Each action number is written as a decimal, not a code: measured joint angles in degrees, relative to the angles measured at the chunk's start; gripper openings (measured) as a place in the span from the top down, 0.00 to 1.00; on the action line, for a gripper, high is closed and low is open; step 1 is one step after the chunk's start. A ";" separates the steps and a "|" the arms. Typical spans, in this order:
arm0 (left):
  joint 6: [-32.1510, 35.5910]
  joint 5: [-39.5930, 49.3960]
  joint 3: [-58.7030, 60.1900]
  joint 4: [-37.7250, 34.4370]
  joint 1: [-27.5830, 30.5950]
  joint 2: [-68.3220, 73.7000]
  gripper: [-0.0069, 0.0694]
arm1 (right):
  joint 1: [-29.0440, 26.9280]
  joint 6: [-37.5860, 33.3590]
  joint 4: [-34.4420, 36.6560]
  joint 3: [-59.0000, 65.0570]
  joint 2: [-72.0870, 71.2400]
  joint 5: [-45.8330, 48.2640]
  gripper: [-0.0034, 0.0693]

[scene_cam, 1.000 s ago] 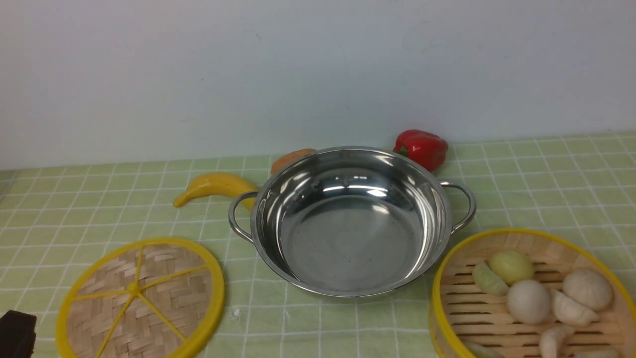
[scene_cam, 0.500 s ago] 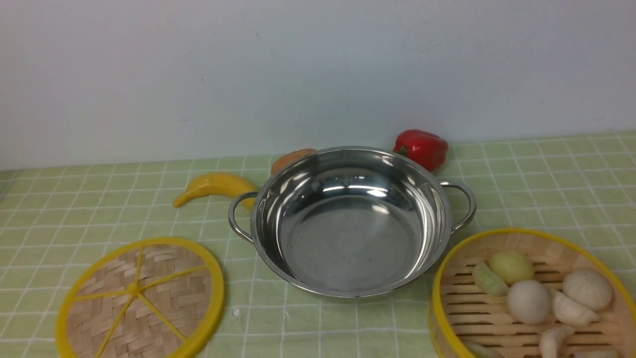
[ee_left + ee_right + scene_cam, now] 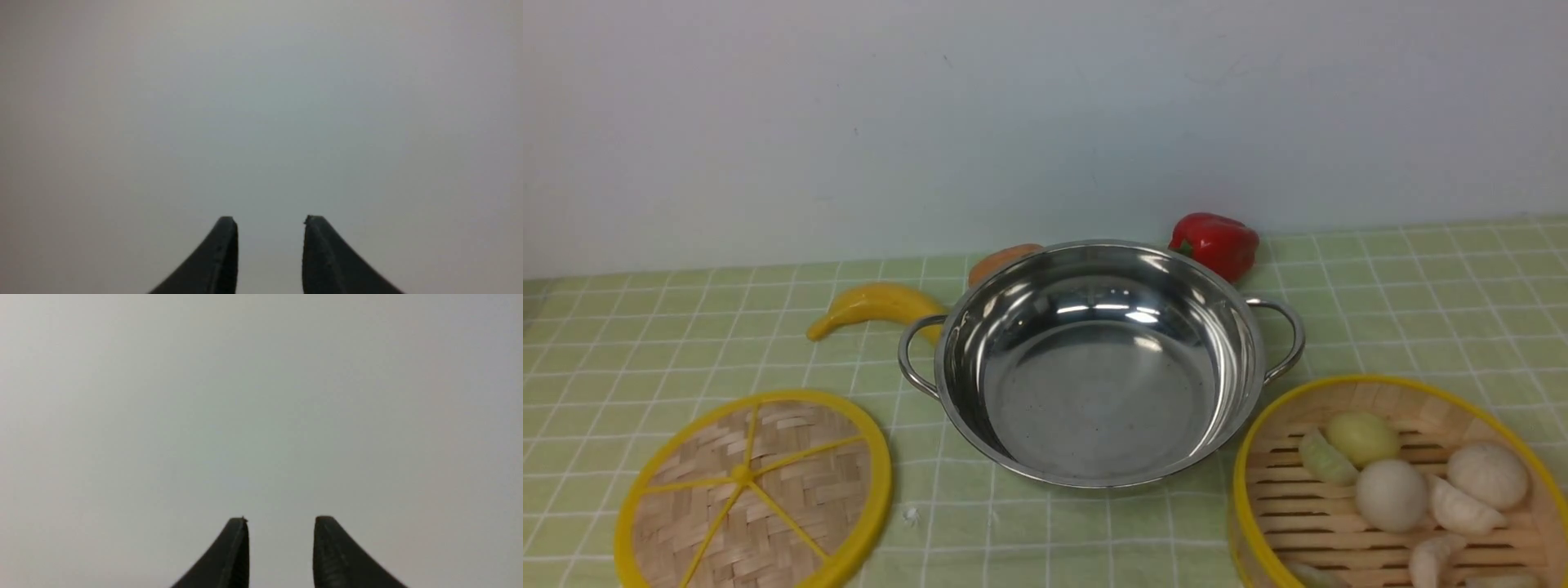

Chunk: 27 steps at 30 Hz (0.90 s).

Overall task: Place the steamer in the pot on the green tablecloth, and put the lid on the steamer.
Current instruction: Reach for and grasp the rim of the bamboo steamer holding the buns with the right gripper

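Front view: the pot [image 3: 1098, 367] stands empty in the middle of the green tablecloth [image 3: 1421, 302] that covers the tabletop. The steamer [image 3: 1390, 380] sits just beside it on the robot's right, near its right handle, and carries buns and dumplings [image 3: 1392, 494]. The lid [image 3: 756, 490] lies flat on the robot's left, apart from the pot. A banana [image 3: 874, 306], a red pepper [image 3: 1217, 241] and an orange item [image 3: 1001, 260] lie behind the pot. No arm shows here.

Left wrist view: the left fingers [image 3: 218, 257] stand moderately apart with nothing between them, facing a blank grey surface.

Right wrist view: the right fingers [image 3: 231, 555] show the same moderate gap, also empty, against plain grey.

The steamer is not yet moved, so fetching it is likely the step in hand, and the right arm is the closer one. A good grasp would pinch the steamer's wall under the yellow rim. The steamer should stay level so the food does not roll. It needs to clear the pot's handle and rim before going down centred, since the fit looks snug.
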 joint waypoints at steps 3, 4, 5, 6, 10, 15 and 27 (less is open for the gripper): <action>-1.59 15.95 0.00 0.35 0.00 4.70 0.62 | 0.00 0.30 0.00 0.00 6.27 14.94 0.62; -2.58 26.77 0.05 0.50 0.00 9.45 0.62 | 0.00 1.45 -0.15 0.00 11.76 25.56 0.62; -2.78 30.72 0.05 0.61 0.00 11.34 0.62 | 0.00 2.14 -0.29 0.00 14.13 29.66 0.62; -2.84 31.61 0.05 0.61 0.00 11.80 0.61 | 0.00 2.31 -0.35 0.00 14.73 30.57 0.62; -3.35 42.70 0.05 0.73 0.00 21.21 0.60 | 0.00 6.52 -5.27 0.00 26.90 37.82 0.62; -3.75 44.65 0.05 0.69 0.00 27.90 0.60 | 0.00 12.08 -14.15 0.99 31.96 37.77 0.62; -3.89 45.04 0.05 -3.19 0.00 32.15 0.59 | 0.00 19.67 -17.67 23.07 32.50 15.53 0.62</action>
